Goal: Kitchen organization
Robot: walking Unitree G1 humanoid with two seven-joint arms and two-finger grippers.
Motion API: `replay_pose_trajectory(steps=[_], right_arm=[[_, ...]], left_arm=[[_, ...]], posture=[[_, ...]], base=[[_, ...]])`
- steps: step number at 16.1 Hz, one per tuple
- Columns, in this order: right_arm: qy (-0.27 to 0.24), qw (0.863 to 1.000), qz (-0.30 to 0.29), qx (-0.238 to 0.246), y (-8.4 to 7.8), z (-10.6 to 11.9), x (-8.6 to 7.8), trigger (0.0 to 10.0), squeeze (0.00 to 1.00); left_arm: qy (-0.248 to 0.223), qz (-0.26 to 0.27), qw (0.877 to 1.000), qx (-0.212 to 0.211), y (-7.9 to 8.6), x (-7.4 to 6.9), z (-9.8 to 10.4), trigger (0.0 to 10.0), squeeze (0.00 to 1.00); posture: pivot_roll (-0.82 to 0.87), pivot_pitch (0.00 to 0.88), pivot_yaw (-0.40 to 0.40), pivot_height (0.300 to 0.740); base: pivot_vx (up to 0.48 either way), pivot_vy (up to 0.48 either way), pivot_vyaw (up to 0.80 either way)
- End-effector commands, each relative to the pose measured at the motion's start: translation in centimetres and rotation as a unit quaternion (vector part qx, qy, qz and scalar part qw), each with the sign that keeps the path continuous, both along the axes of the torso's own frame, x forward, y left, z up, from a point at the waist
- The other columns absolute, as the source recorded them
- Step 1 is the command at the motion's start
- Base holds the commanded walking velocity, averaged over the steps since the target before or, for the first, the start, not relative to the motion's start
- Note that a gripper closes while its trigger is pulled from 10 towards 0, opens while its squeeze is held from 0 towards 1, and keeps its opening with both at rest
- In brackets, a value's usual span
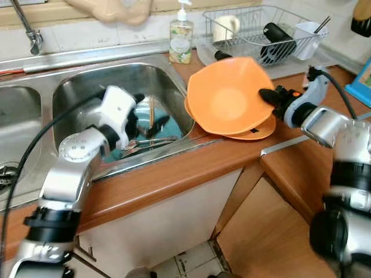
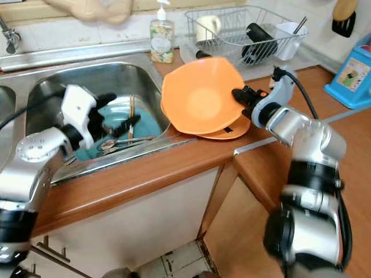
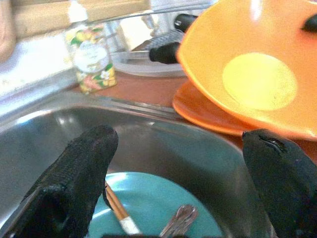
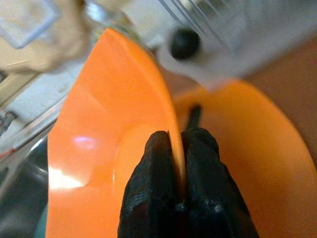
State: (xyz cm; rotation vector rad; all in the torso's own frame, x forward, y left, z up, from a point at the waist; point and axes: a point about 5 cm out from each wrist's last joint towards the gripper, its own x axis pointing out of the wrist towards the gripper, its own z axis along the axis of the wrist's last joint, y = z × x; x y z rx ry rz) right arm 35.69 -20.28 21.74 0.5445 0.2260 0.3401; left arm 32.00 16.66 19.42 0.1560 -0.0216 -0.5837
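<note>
I see an orange bowl (image 1: 227, 99) tilted up on edge, its hollow facing me, rim pinched by the right gripper (image 4: 177, 148). Under it a second orange bowl (image 1: 258, 128) lies flat on the wooden counter, just beside the sink. In the sink: a teal plate (image 3: 158, 203) with cutlery (image 1: 145, 143) on it.

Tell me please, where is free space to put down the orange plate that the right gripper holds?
The right gripper pinches the tilted orange plate by its rim. Bare wooden counter runs along the sink's front edge. Crowded: the sink basin holds a teal plate with cutlery, and the dish rack is occupied.
</note>
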Motion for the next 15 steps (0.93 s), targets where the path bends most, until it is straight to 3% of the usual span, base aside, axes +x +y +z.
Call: replay_pose_trajectory(steps=[1,2,3,5,7,9,10,11,12,15], right_arm=[[-0.085,0.996,0.02,-0.017,0.7,2.6,-0.3,0.0,0.0],[-0.102,0.994,0.03,-0.027,1.1,3.0,-0.5,0.0,0.0],[-0.145,0.987,0.056,-0.046,2.3,3.8,-1.2,0.0,0.0],[-0.166,0.982,0.073,-0.052,3.0,4.3,-1.8,0.0,0.0],[-0.194,0.973,0.105,-0.068,4.1,4.7,-2.5,0.0,0.0],[-0.217,0.965,0.142,-0.051,5.1,5.1,-3.5,0.0,0.0],[-0.22,0.963,0.152,-0.035,5.4,5.1,-3.9,0.0,0.0],[-0.216,0.965,0.148,-0.022,5.5,5.0,-4.0,0.0,0.0],[-0.207,0.969,0.133,-0.001,5.3,4.7,-3.9,0.0,0.0],[-0.188,0.976,0.106,0.038,4.9,4.0,-3.6,0.0,0.0]], left_arm=[[0.008,0.005,0.999,-0.033,-0.1,0.3,0.4,10.0,1.0],[0.009,0.004,0.998,-0.054,-0.3,0.4,0.5,10.0,1.0],[0.021,-0.009,0.994,-0.109,-0.9,0.5,0.7,10.0,1.0],[0.031,-0.025,0.988,-0.147,-1.5,0.5,0.8,10.0,0.0],[0.039,-0.029,0.98,-0.191,-1.7,0.7,1.1,10.0,0.0],[0.05,-0.031,0.979,-0.195,-1.9,0.9,0.9,10.0,0.0],[0.053,-0.032,0.976,-0.209,-1.8,1.0,0.8,5.9,0.0],[0.054,-0.036,0.972,-0.225,-1.8,1.0,0.9,1.1,0.0],[0.057,-0.044,0.968,-0.24,-1.8,0.8,1.0,0.0,0.0],[0.061,-0.066,0.963,-0.255,-1.8,0.3,0.9,0.0,0.0]], posture=[[-0.09,0.0,0.002,0.74],[-0.09,0.0,0.005,0.74],[-0.09,0.0,0.01,0.74],[-0.1,0.0,0.011,0.74],[-0.1,0.0,0.017,0.74],[-0.1,0.0,0.019,0.74],[-0.1,0.0,0.022,0.74],[-0.1,0.0,0.023,0.74],[-0.1,0.0,0.023,0.74],[-0.1,0.0,0.025,0.74]], base=[[0.0,0.0,0.0],[0.0,0.0,0.0],[0.0,0.0,0.0],[0.0,0.0,0.0],[0.0,0.0,0.0],[0.0,0.0,0.0],[0.0,0.0,0.0],[0.0,0.0,0.0],[0.0,0.0,0.0],[0.0,0.0,0.0]])
